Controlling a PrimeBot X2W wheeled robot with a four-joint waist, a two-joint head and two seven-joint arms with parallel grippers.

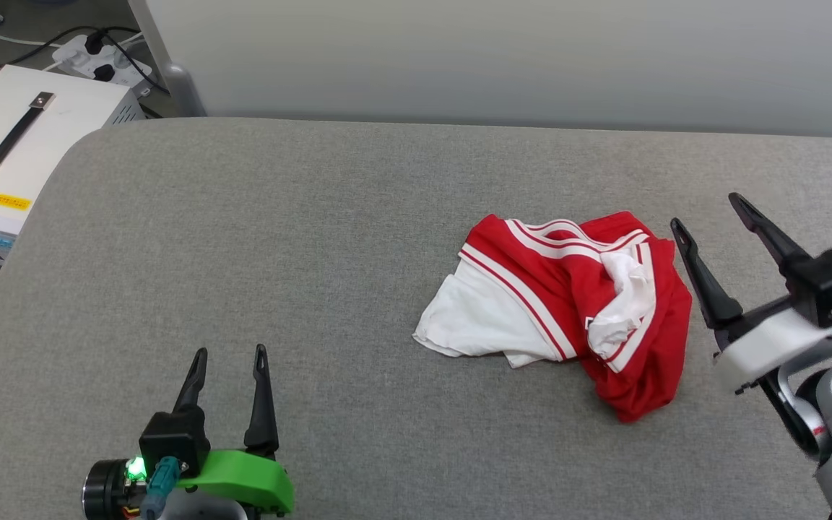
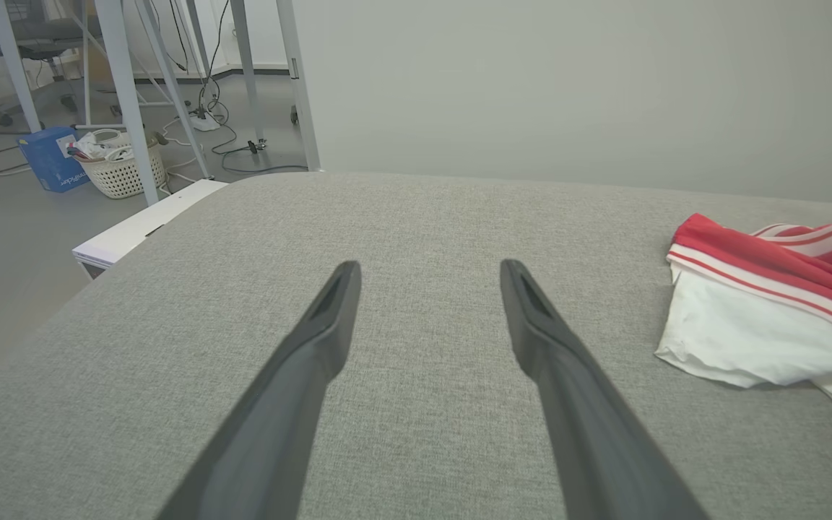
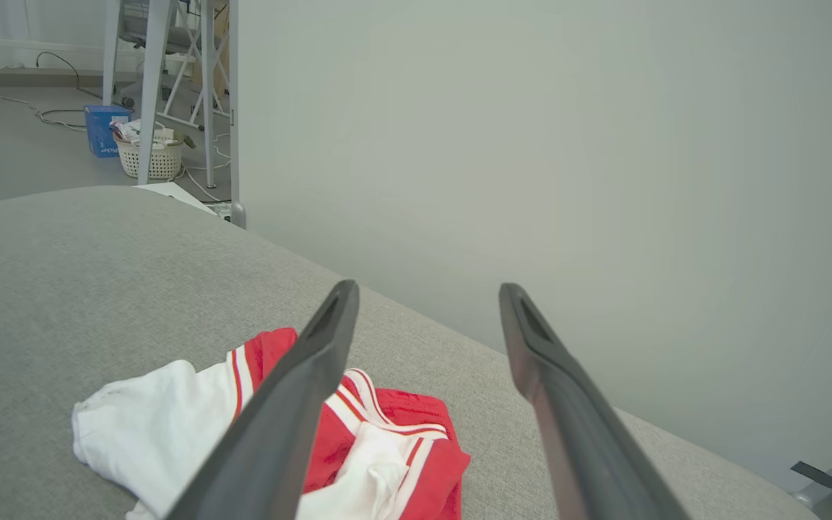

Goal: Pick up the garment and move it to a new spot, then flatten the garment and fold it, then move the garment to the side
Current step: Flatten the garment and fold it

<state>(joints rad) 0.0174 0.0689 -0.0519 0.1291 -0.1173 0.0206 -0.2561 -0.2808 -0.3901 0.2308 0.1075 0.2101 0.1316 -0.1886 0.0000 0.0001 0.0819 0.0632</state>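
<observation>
garment (image 1: 568,278) crumpled on grey counter (image 1: 315,253), left pincer (image 1: 232,352) and right pincer (image 1: 705,210) both apart, neither touching it

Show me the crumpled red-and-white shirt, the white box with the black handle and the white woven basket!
red-and-white shirt (image 1: 575,289): head view, red middle fold.
white box (image 1: 73,108): head view, flat white top.
white woven basket (image 2: 116,179): left wrist view, woven side.

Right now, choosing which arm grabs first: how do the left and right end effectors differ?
The green-mounted left end effector is far from the crumpled red-and-white garment; the white-mounted right end effector is close beside it. The left points roughly up the head view; the right leans left. Both are open, empty.
</observation>
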